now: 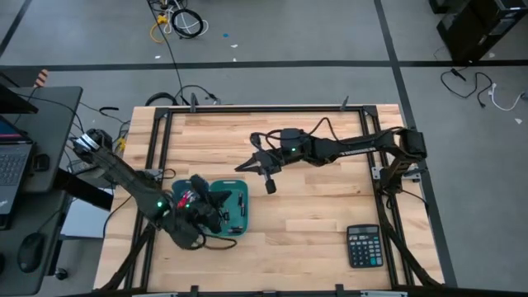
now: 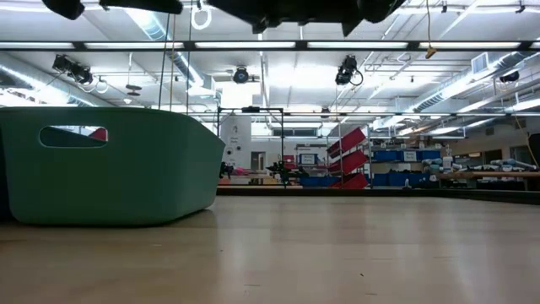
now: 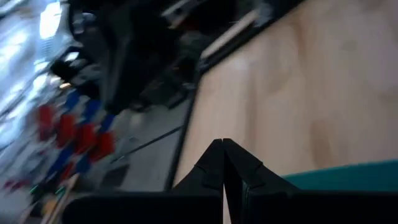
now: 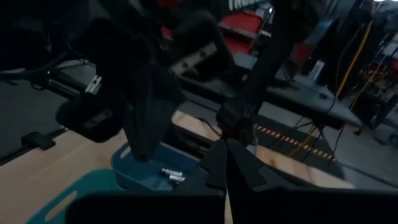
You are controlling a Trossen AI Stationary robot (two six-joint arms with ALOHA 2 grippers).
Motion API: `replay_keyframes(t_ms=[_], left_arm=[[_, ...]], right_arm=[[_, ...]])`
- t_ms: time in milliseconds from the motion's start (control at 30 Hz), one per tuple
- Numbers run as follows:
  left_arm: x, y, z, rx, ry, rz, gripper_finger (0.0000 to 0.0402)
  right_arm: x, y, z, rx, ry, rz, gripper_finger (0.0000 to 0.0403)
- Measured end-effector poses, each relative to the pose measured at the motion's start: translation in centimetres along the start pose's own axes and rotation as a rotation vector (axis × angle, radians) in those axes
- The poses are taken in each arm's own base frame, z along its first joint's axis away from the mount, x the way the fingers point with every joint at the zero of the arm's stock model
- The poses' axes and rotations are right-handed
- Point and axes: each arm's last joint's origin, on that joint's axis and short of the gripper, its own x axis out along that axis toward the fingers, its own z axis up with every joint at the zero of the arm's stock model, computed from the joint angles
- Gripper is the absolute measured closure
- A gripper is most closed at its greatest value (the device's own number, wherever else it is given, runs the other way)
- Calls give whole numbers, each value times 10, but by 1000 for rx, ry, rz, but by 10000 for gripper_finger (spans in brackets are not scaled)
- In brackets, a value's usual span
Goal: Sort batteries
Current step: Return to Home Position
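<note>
Silver batteries [image 4: 171, 176] near left end effector [image 3: 222, 149]

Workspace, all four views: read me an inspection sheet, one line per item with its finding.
Surface: wooden table inside a black frame.
Job's things: a few batteries lie in the blue bin; the teal bin stands right beside it, at the table's front left.
Clutter: black calculator at the front right.
Grippers: left gripper above the bins, fingers shut; right gripper held over the table's middle, fingers shut.
Cables: loose cables on the floor behind the table, more to its right; some on the wood by the arm bases.
Surroundings: laptop and mouse on a desk to the left; red racks far back in the room.
</note>
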Motion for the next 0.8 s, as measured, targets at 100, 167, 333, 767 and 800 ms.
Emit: replay_keyframes(t_ms=[100, 167, 333, 767, 800], left_arm=[[11, 14, 4, 36, -27, -118, 401], [20, 24, 6, 58, -52, -177, 401], [35, 41, 9, 150, -130, -255, 401], [34, 96, -14, 47, -413, -510, 401], [32, 98, -18, 33, -422, -504, 401]], right_arm=[[-14, 5, 4, -23, -5, -11, 403], [-26, 10, 6, -29, -7, -42, 403], [-58, 24, 4, -34, -31, -149, 403], [-110, 45, -14, 57, -84, -357, 403], [-111, 46, -16, 60, -74, -370, 403]])
